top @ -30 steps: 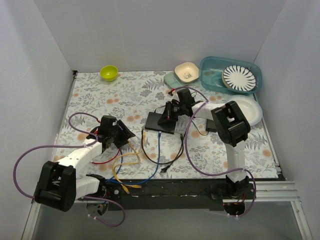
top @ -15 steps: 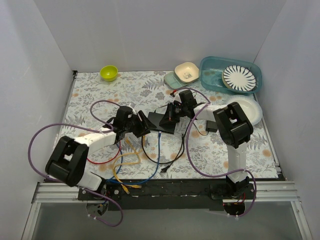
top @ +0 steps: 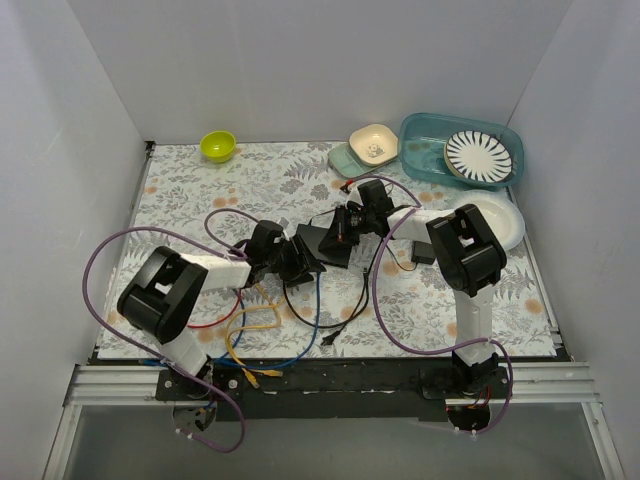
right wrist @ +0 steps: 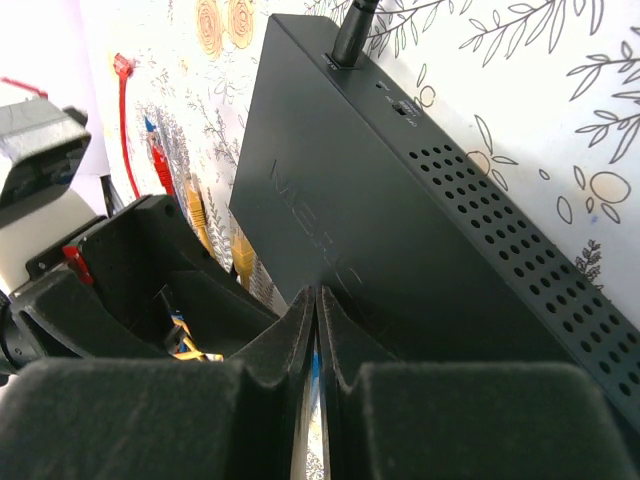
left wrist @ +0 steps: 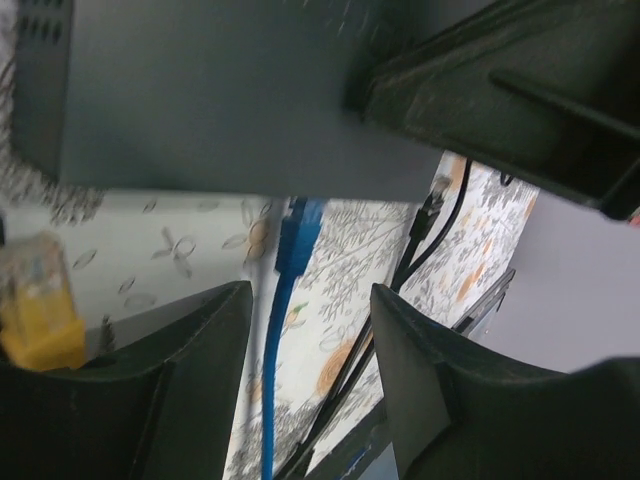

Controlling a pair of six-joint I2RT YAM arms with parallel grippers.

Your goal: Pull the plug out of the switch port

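Left gripper [left wrist: 312,295] is half open around the blue plug [left wrist: 296,228], which meets the near edge of the switch [top: 322,243] mid-table; only its wrist view shows that. Right gripper [right wrist: 315,300], pinched closed, rests on the switch top. Floral tablecloth [top: 200,190], white walls [top: 300,70].

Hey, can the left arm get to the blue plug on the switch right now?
Probably yes. The left end effector is open, and the blue plug at the switch's edge sits just ahead of its gap, only the plug's own cable in between. A black cable runs close beside it.
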